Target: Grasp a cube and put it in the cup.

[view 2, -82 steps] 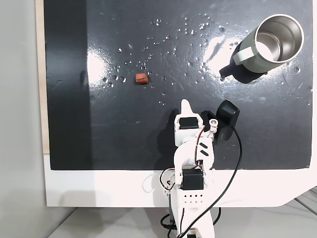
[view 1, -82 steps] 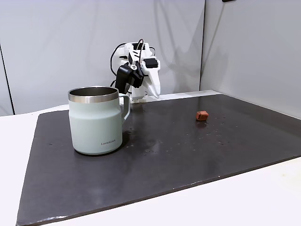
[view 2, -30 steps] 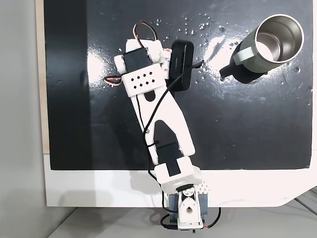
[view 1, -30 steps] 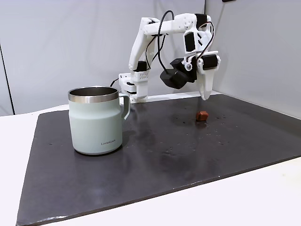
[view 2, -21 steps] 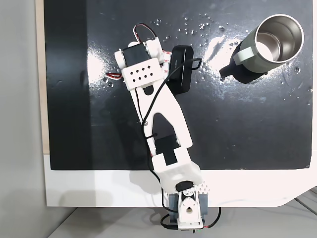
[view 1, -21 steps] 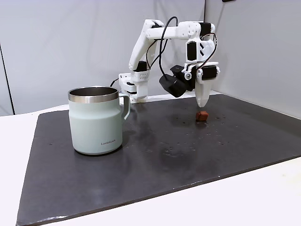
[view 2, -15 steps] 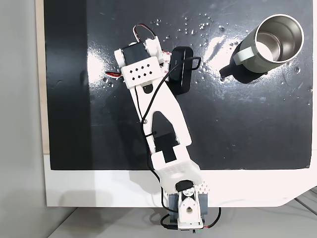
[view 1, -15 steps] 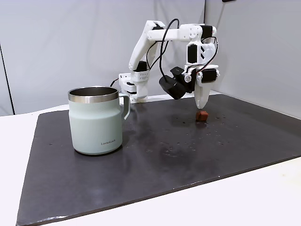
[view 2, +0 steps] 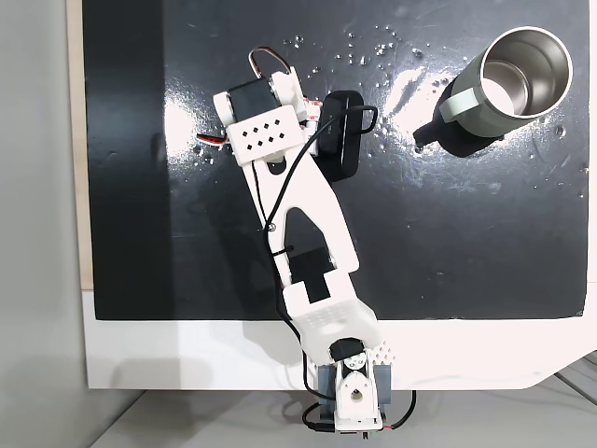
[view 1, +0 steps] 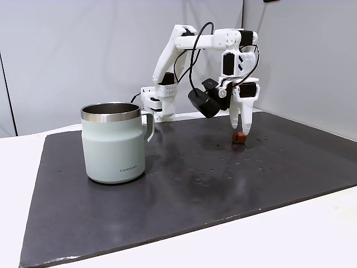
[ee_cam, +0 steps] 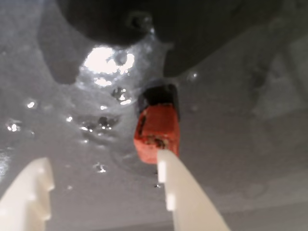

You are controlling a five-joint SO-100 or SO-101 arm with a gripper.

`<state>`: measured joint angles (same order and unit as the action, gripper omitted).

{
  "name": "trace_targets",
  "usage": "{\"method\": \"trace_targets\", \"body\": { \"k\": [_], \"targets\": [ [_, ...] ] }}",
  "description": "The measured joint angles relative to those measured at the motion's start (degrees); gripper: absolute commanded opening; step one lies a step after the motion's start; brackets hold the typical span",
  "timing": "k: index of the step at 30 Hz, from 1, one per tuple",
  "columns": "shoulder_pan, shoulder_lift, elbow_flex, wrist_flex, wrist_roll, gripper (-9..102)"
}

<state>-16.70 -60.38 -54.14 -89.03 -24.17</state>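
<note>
Partly behind one end effector [ee_cam: 103, 180] finger [ee_cam: 185, 197], cube [ee_cam: 156, 130], blurred.

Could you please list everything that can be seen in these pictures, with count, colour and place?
cube: one, reddish-brown, on the mat, at the tip of one finger in the wrist view.
cup: one, pale mint-green with a steel rim, upright on the mat, left in the side fixed view, top right in the top-down fixed view.
mat: one, dark and glossy with small droplets, covering most of the table.
table: one, white, under the mat.
walls: pale grey panels behind the table.
arm: one, white with black motors and a black cable, reaching from its base at the table's edge over the mat.
end effector: one, white fingers, open, pointing down around the cube.
</note>
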Motion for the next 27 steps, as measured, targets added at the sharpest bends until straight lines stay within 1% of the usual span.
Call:
{"method": "trace_targets", "body": {
  "k": [8,15,23,27],
  "targets": [
    [-2.29,1.49,0.26,-0.35,1.05,30],
    [-3.69,4.48,0.53,-0.35,1.67,29],
    [-3.6,6.94,1.14,-0.35,1.85,25],
    [-3.69,7.38,1.58,-0.35,2.29,18]
  ]
}}
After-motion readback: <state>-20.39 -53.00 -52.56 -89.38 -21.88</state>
